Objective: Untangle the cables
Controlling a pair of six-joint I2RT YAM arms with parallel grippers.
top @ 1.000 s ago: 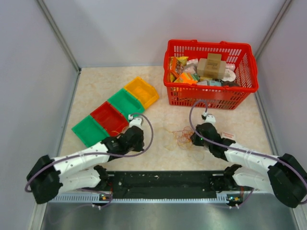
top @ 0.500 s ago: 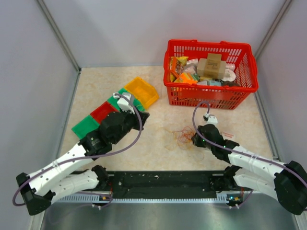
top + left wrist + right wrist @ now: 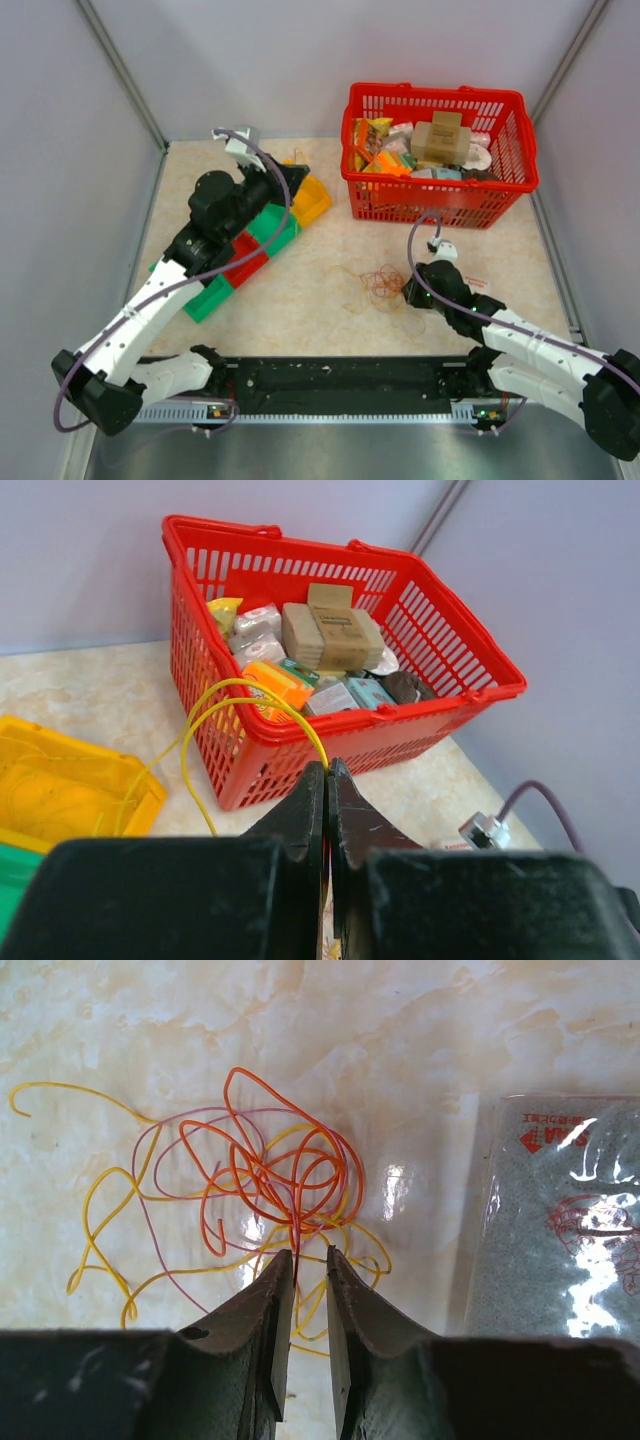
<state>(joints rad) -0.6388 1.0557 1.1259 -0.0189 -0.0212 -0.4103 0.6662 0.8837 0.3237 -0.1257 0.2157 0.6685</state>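
The cables (image 3: 381, 284) lie as a loose tangle of thin orange, yellow and reddish loops on the table in front of the basket. In the right wrist view the tangle (image 3: 268, 1174) sits just ahead of my right gripper (image 3: 309, 1252). Its jaws stand a narrow gap apart, and one reddish strand runs down into the gap along the left finger. My left gripper (image 3: 296, 176) is raised over the yellow bin (image 3: 312, 201). It is shut on one yellow cable (image 3: 250, 694), which loops up from the jaw tips (image 3: 328, 766) and hangs down toward the bin (image 3: 60, 790).
A red basket (image 3: 442, 204) full of packets stands at the back right; it fills the left wrist view (image 3: 400, 728). Green (image 3: 272, 228), red (image 3: 246, 262) and green (image 3: 208, 298) bins line up under the left arm. A grey packet (image 3: 560, 1230) lies right of the tangle.
My left arm has risen and swung from the table's middle to the back, over the bins, with the yellow cable. My right gripper has shifted only slightly by the tangle.
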